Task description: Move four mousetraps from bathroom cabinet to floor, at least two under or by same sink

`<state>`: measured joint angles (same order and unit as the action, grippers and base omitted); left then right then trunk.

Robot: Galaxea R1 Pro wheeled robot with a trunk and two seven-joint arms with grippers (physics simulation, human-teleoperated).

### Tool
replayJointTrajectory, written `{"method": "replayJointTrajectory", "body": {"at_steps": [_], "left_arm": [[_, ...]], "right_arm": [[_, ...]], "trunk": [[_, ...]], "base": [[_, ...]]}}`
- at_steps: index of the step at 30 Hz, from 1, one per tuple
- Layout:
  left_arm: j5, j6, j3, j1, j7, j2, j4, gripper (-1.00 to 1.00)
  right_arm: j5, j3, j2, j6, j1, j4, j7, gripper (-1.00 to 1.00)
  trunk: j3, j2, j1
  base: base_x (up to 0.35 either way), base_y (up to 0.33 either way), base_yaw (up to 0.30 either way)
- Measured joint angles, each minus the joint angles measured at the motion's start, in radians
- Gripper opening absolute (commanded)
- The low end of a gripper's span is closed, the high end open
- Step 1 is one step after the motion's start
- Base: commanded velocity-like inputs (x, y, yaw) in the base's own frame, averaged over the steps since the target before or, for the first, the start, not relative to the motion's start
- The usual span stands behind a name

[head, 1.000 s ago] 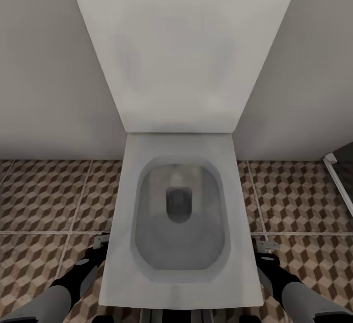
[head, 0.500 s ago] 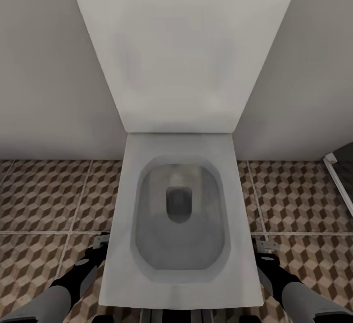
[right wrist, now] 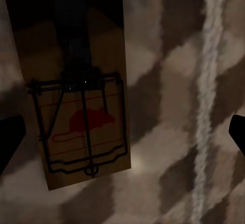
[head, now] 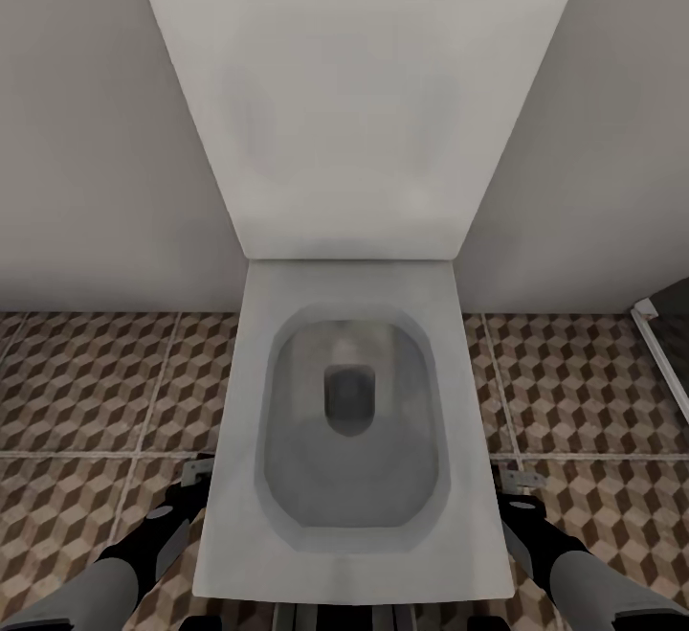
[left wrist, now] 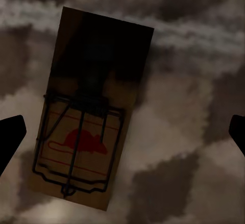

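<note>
Wooden mousetrap (left wrist: 87, 117) flat on tiles, between spread left hand (left wrist: 122, 134) fingertips

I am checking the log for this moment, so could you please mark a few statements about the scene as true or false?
1. A mousetrap lies flat on the patterned tiles in front of the left tool. True: the mousetrap rests on the bathroom floor, between the spread fingertips of the left tool.
2. The right tool is shut on a mousetrap. False: the right tool is open, its mousetrap lying on the floor.
3. Each trap bears a red mouse print. True.
4. The head view faces a wooden cabinet. False: it faces a white toilet.
5. The toilet lid is closed. False: the bowl is open.
</note>
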<state>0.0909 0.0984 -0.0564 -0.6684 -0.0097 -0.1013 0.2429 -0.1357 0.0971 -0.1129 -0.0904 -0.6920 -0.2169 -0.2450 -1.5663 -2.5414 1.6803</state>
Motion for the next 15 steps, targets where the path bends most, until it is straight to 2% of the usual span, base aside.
{"method": "replayJointTrajectory", "body": {"at_steps": [15], "left_arm": [[0.0, 0.005, 0.0, 0.0, 0.0, -0.001, 0.001, 1.0]], "right_arm": [[0.0, 0.0, 0.0, 0.0, 0.0, 0.0, 0.0, 1.0]], "trunk": [[0.0, 0.0, 0.0]], "base": [[-0.002, -0.002, 0.0]]}}
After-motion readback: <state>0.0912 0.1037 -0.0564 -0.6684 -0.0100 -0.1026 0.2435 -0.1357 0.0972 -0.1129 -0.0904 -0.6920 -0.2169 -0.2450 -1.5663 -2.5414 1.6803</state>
